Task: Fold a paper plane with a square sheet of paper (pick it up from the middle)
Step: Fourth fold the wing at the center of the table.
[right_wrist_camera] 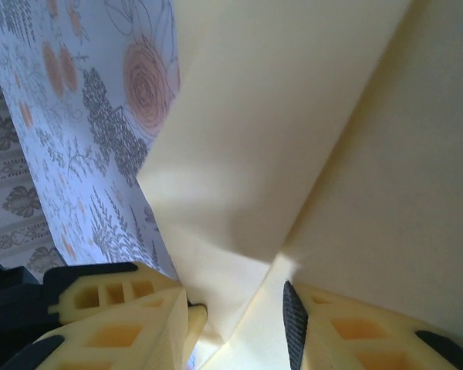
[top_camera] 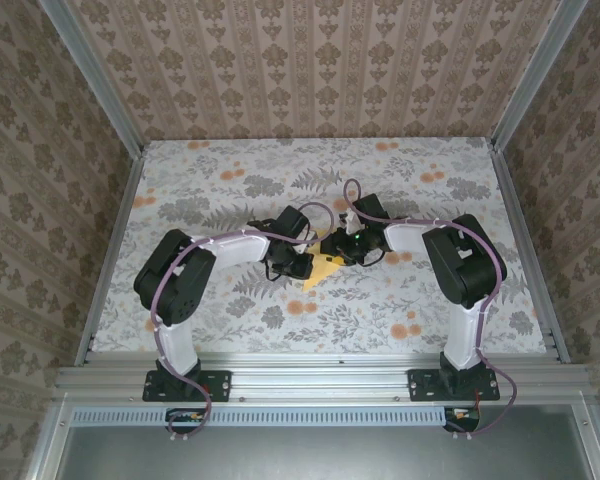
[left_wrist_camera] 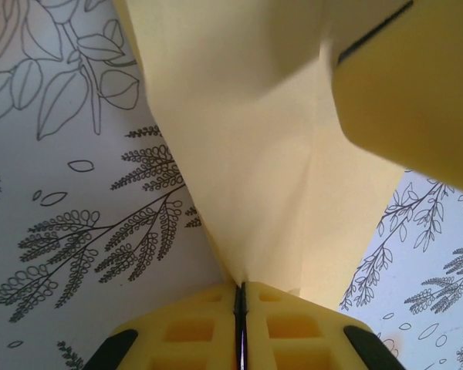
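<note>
The yellow-orange sheet of paper is folded and creased, and is held just above the flowered cloth at the table's middle. My left gripper is shut on a pinched point of it; in the left wrist view the paper fans up and away from the closed left gripper. My right gripper meets the paper from the right. In the right wrist view that right gripper stands open, with a folded flap of the paper lying loose in the gap between the fingers. How far its shape matches a paper plane is hidden by both grippers.
The flowered cloth covers the table inside patterned walls. An aluminium rail runs along the near edge by the arm bases. A yellow finger of the right gripper hangs close over the paper in the left wrist view.
</note>
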Motion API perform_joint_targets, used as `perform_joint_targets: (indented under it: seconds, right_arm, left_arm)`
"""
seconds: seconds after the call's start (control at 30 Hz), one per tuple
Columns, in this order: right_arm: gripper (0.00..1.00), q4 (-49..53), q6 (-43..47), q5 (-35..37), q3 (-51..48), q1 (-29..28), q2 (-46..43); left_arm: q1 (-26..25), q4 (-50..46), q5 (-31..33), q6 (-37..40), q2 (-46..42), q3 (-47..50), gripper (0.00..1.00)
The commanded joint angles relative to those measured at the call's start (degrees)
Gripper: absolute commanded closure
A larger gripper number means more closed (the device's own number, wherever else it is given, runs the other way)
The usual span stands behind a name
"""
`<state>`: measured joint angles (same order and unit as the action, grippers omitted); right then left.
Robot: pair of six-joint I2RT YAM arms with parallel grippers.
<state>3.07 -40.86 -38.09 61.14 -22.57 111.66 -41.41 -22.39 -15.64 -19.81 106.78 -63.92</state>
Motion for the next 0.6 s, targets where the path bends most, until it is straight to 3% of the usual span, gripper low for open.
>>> perform_joint_targets:
  seconds: [0.0,0.57]
  right_arm:
    - [0.59,0.9,-0.5,1.5,1.9,-0.3,1.4]
    - [0.58,6.1,0.4,9.0,6.2,-0.4,3.4]
  left_arm:
    - [1.0,1.4,1.4,1.1,1.2,2.2,0.9]
    - [1.8,2.6,1.2,1.8,2.3,3.8,0.94]
